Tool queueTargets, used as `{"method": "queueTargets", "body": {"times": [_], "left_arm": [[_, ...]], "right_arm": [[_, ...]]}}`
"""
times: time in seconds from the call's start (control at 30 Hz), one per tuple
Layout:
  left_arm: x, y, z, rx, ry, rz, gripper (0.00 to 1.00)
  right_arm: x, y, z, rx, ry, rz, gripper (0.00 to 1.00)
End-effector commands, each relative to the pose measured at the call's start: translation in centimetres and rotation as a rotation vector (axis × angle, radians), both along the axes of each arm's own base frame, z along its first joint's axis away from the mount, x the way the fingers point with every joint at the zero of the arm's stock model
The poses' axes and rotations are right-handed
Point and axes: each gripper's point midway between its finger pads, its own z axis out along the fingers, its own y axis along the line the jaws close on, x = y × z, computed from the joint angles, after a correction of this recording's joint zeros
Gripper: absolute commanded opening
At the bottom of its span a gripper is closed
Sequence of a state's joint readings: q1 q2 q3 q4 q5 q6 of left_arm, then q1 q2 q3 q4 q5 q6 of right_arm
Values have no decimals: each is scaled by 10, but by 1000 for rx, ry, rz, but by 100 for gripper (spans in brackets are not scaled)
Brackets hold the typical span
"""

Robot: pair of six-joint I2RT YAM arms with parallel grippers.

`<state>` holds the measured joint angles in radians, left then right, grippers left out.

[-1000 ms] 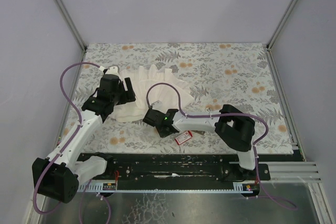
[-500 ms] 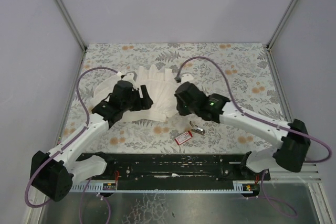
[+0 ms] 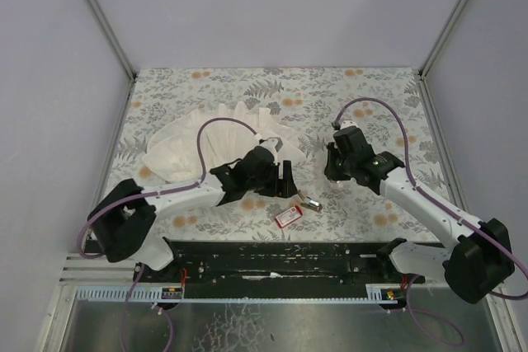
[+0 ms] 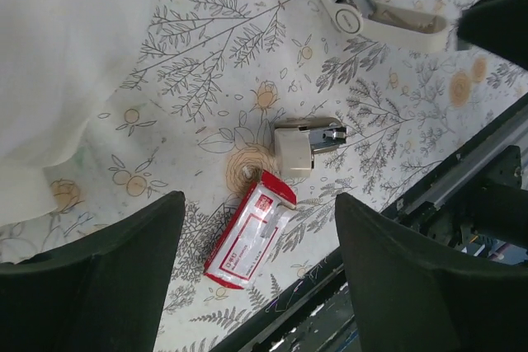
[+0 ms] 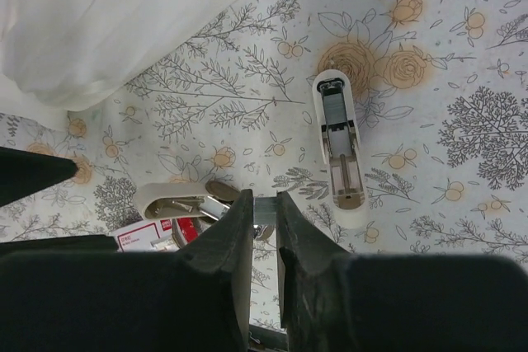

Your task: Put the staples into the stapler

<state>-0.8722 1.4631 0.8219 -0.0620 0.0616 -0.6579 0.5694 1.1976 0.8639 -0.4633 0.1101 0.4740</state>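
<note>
The floral tabletop (image 3: 371, 96) fills the floor of the booth. A big white pleated cloth (image 3: 177, 150) is heaped on its left half, towards the far side.

The left arm (image 3: 177, 199) stretches low from the near left corner to the middle. The left jaws stand wide apart with nothing between them, hanging over the bare patch just right of the cloth. Seen from that wrist, its two dark fingers (image 4: 91, 286) frame the small things lying below.

The right arm (image 3: 421, 199) reaches in from the near right corner, its wrist right of centre. The right jaws are drawn nearly together, with only a thin slit left. From here I can see a small grey strip of staples gripped in them.

Beneath that wrist a longer cream stapler (image 5: 340, 147) lies on the tabletop, its grey metal channel facing up.

Near the front edge, about centre, sits the red staple box (image 3: 288, 217). It lies flat with its white label up.

The stapler (image 3: 310, 203) is a small cream one with shiny metal parts. It lies just right of the box and a little farther back. Their corners come so close that I can't tell whether they touch.
</note>
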Motion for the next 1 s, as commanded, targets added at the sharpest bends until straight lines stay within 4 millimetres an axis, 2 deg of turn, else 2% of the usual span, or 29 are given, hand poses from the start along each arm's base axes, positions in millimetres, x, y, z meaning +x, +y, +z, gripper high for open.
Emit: {"method": "queueTargets", "body": {"times": [0.0,0.17,0.3,0.5,0.77,0.97], "left_arm": [[15,-37,23,-100,-51,-30,73],[16,-49,16,-90,-44,-68,72],[13,-57,9,-80,-22,-94,67],[5,-62,-3,-45,4,-105,54],[2,-61,-11,-12,13,-97,44],[-1,-63,-13,-9,20,-109,32]], "right_arm": [[2,2,16,77,-47,26,19],[-1,-1,14,82,-43,25,19],[-1,-2,12,83,-40,22,19],[-1,-3,13,83,-43,22,19],[-4,-5,13,75,-44,35,19],[-12,-9,6,61,-17,49,26]]}}
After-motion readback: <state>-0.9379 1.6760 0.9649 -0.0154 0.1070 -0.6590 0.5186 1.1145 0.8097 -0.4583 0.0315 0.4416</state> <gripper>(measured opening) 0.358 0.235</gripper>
